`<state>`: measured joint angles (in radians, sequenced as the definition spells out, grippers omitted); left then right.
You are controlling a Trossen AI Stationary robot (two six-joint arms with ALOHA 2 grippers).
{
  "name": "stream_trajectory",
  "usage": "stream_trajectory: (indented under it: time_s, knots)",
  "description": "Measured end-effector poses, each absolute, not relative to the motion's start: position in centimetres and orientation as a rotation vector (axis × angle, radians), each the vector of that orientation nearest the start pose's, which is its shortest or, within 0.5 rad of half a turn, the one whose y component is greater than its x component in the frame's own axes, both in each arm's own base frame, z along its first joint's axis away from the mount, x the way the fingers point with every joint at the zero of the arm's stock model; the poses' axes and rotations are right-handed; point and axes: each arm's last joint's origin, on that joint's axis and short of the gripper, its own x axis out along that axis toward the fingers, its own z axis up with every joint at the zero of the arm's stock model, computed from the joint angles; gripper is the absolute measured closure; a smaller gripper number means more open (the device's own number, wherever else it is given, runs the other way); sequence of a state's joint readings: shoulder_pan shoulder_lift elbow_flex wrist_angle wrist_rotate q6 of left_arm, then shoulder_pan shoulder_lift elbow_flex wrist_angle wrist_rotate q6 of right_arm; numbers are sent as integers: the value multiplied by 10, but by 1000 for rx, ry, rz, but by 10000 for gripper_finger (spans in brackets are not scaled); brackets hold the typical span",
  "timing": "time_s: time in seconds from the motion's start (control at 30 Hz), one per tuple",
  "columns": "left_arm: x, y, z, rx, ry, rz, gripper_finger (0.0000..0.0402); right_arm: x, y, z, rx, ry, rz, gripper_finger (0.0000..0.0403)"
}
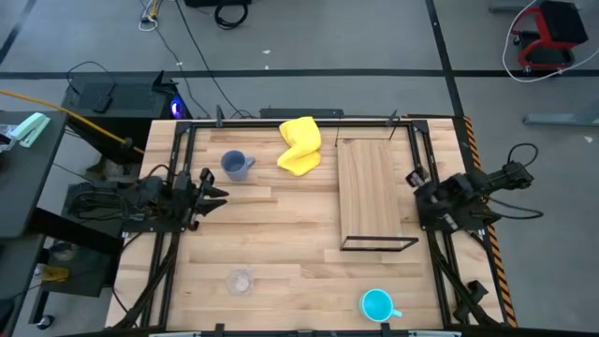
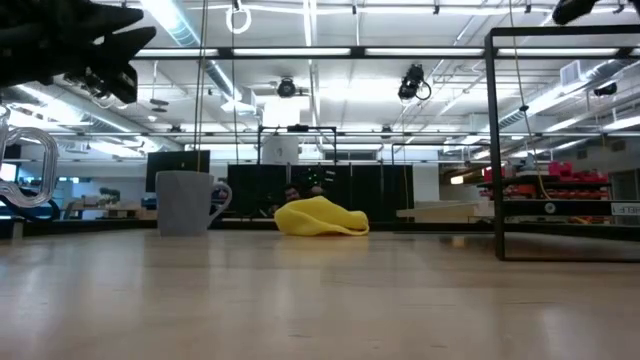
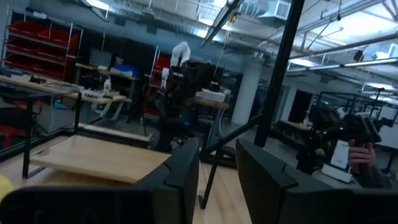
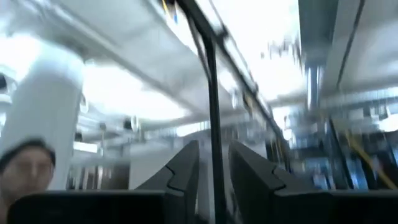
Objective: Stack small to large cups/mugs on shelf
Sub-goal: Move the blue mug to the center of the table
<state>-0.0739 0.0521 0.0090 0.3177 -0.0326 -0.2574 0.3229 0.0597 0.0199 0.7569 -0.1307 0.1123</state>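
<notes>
At the near edge of the table point(image 1: 281, 234), the cyan mug point(image 1: 377, 304) stands upright, handle pointing right, well apart from everything else. Well to the left of it, also near the front edge, the glass cup point(image 1: 240, 280) sits upright; in the low view it shows at the far left, big and close point(image 2: 25, 170).

Mid-table now: the left gripper point(image 1: 213, 187) moves above the left side, its 2 fingers point(image 3: 180, 177) a little apart, clasping nothing. Across the table, the right gripper point(image 1: 418, 185) moves above the right edge, just beside the shelf, its fingers point(image 4: 180, 171) likewise parted a little and clasping nothing; its wrist view looks up at the ceiling.

The shelf point(image 1: 372, 198) stands on the right half, a light-wood board in a thin black frame, running from mid-table to the back. No cup is on it. In the low view its black frame point(image 2: 497, 150) rises at the right.

Farther back, the grey mug point(image 1: 234, 165) stands upright on the left half, near the left gripper but not touching it, handle to the right. The low view shows it upright too point(image 2: 188, 203). Just right of it, the yellow cloth point(image 1: 300, 146) lies crumpled between mug and shelf, touching neither that I can tell.

So: 3 cups, all on the table, all apart.
</notes>
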Motion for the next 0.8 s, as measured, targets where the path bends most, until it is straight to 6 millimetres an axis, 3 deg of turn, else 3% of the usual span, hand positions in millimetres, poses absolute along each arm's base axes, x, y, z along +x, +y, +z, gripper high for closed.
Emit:
stream_trajectory:
  time_s: [0.3,0.6,0.67,0.8]
  knots:
    - [95,-6,196,-292,-306,-84,285,58,23,250,315,-854,535,308]
    - [96,-6,196,-299,-305,-85,287,42,18,286,352,-952,551,308]
    - [96,-6,196,-290,-304,-83,287,40,17,299,369,-914,566,308]
    - [96,-6,196,-285,-304,-83,291,50,21,321,434,-631,577,308]
